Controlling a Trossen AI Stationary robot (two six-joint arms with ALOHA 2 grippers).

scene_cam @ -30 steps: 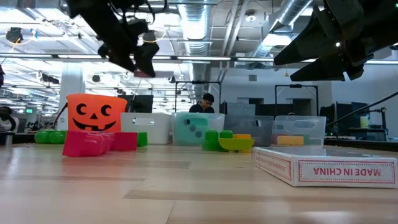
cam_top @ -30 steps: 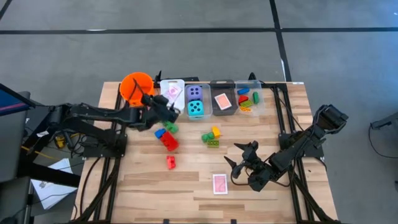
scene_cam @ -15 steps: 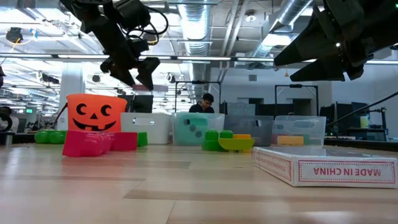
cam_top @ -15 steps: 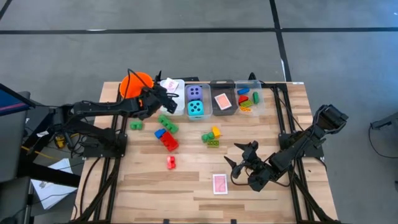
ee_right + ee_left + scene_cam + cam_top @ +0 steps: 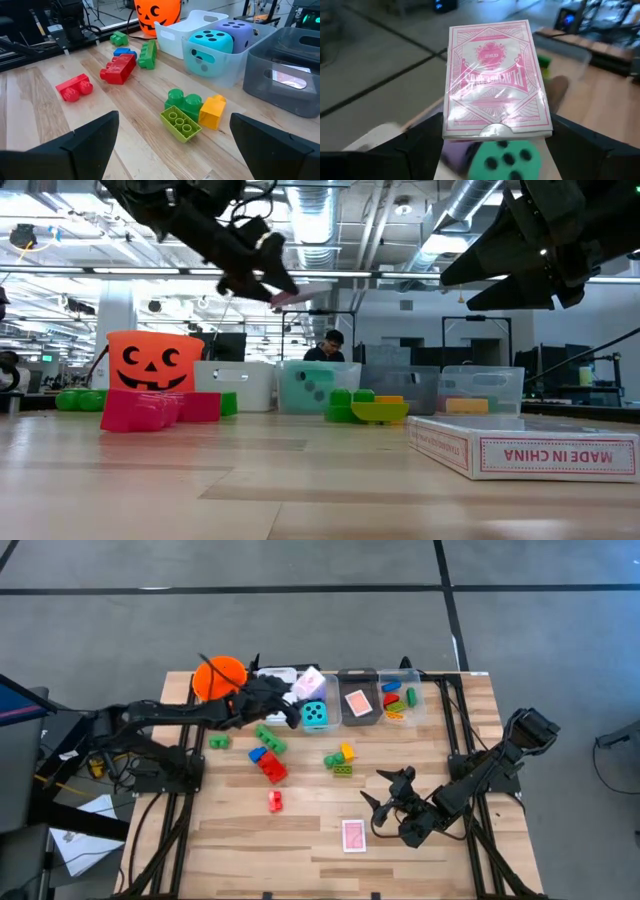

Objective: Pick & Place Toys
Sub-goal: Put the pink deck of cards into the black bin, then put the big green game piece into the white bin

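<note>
My left gripper (image 5: 293,692) is shut on a pink-backed pack of playing cards (image 5: 309,682), in the air over the bin (image 5: 316,716) with the teal die (image 5: 507,157) and the purple die. My right gripper (image 5: 385,802) is open and empty near the table's front right. A second pink pack (image 5: 354,835) lies flat on the table beside it. Loose bricks lie mid-table: green (image 5: 270,737), red (image 5: 271,766), a small red one (image 5: 274,801), and a green and yellow cluster (image 5: 340,758). My left gripper pinches the pack between its two fingers (image 5: 422,142), at the two long edges near the end closest to the wrist (image 5: 495,131). The fingers come roughly level from the table's left. The pack sticks out ahead of them, printed back up, lifted clear above the bin.
An orange bucket (image 5: 218,677) stands at the far left. Beside it along the far edge stand a white bin (image 5: 277,675), a grey bin (image 5: 358,715) with a card, and a clear bin (image 5: 399,715) with bricks. Bare wood lies at the table's near left.
My left gripper has gone from beside the orange bucket toward the table's right and far edge, over the white bin to above the dice bin. It stays shut on the pack. The pack now sticks out toward the right.
</note>
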